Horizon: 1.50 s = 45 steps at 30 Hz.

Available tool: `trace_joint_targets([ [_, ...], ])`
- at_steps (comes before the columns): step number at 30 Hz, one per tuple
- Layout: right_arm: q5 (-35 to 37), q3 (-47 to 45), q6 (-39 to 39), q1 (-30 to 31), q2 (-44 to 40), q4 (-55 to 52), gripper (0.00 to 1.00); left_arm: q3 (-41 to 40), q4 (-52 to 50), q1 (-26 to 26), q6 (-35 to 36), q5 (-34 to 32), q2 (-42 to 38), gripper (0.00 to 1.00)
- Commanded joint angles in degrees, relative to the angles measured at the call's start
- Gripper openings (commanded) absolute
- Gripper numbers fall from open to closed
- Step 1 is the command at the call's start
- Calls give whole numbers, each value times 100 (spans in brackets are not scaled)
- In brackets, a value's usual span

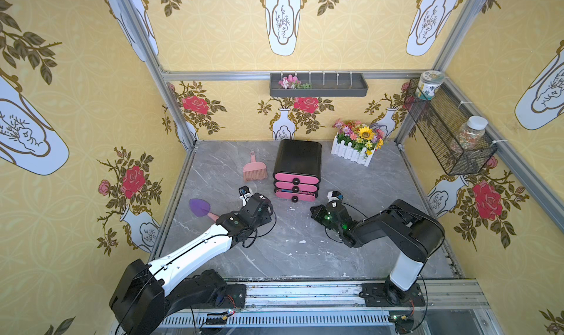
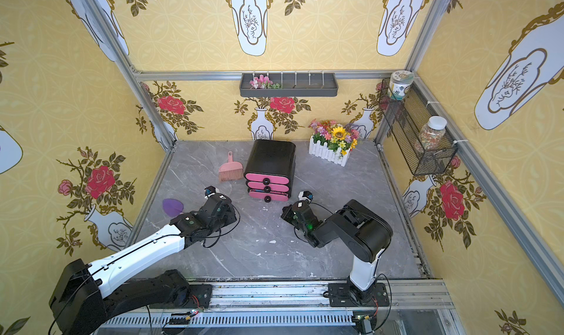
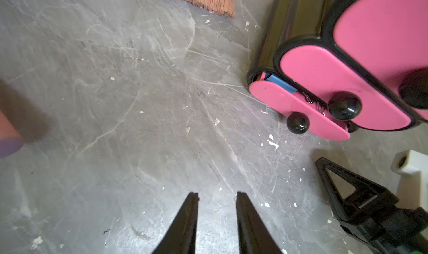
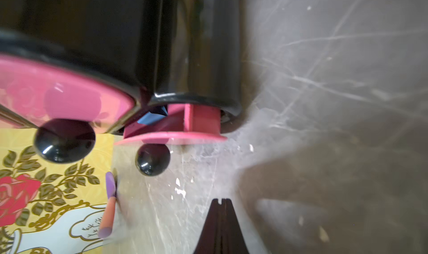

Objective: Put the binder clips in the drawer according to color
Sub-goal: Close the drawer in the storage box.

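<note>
The black drawer unit has three pink drawer fronts. Its bottom drawer is pulled out a little. In the gap lies a blue binder clip with wire handles beside it, and the right wrist view shows the clip too. Other binder clips are in view beside the blue one. My left gripper hangs open over bare table, left of the unit, with nothing between its fingers. My right gripper is shut and empty, low in front of the unit's right end, pointing left.
A pink hand brush lies left of the drawer unit. Near the table's left edge is a purple spatula with a pink handle. A white flower box stands at the back right. White crumbs dot the grey table.
</note>
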Motion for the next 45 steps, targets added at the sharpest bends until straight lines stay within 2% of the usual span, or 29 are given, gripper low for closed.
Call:
trace_joint_targets([
  [1,101,38,211,-2,251,1193,0,-74,-86,59,-56,167,-35,34],
  [6,114,156,182,-38,438,1443,0,-133,-97,68,-131,245,-35,34],
  [23,159,570,76,-267,723,1212,0,-174,-174,77,-276,312,-176,36],
  [28,-42,361,-81,-226,537,1256,0,-92,-236,77,-251,243,-284,43],
  [31,-99,26,-408,-98,-44,966,0,-57,-209,77,-204,62,-504,54],
  [33,-23,-195,-760,22,-728,449,6,-30,-105,85,-122,-111,-695,63],
  [35,174,-273,-1260,204,-1626,-580,14,7,43,106,14,-372,-876,71],
  [38,1041,-4,-2208,640,-3169,-2853,39,139,275,167,285,-850,-1043,86],
  [40,1565,210,-2726,819,-3923,-3948,57,321,422,173,444,-1343,-1064,89],
  [42,2085,447,-3135,831,-4559,-4862,70,385,913,177,1089,-1840,-1097,89],
  [43,2364,561,-3311,826,-4777,-5228,74,311,1367,173,1538,-1914,-1135,89],
  [45,3204,840,-3638,823,-5090,-5889,89,190,2371,181,2614,-1859,-1195,92],
])
